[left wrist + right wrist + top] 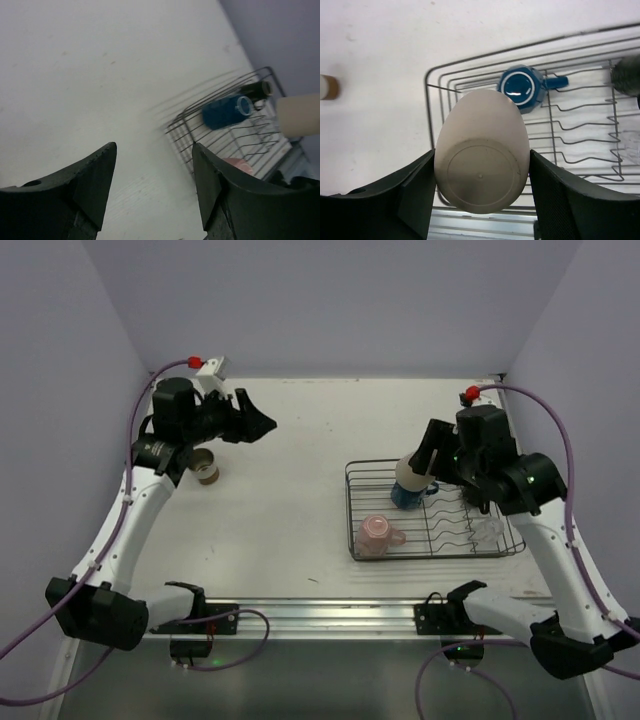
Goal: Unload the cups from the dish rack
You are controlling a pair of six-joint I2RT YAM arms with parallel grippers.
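Observation:
My right gripper is shut on a beige cup and holds it above the left part of the wire dish rack. In the right wrist view the cup's base sits between my fingers, over the rack's near left corner. A blue cup stands in the rack below it. A pink cup stands at the rack's front left. A dark cup shows to the right of the blue one. My left gripper is open and empty above the table.
A brown-and-cream cup stands on the table beside my left arm, also at the left edge of the right wrist view. A metal rail runs along the near edge. Purple walls close off the back and sides.

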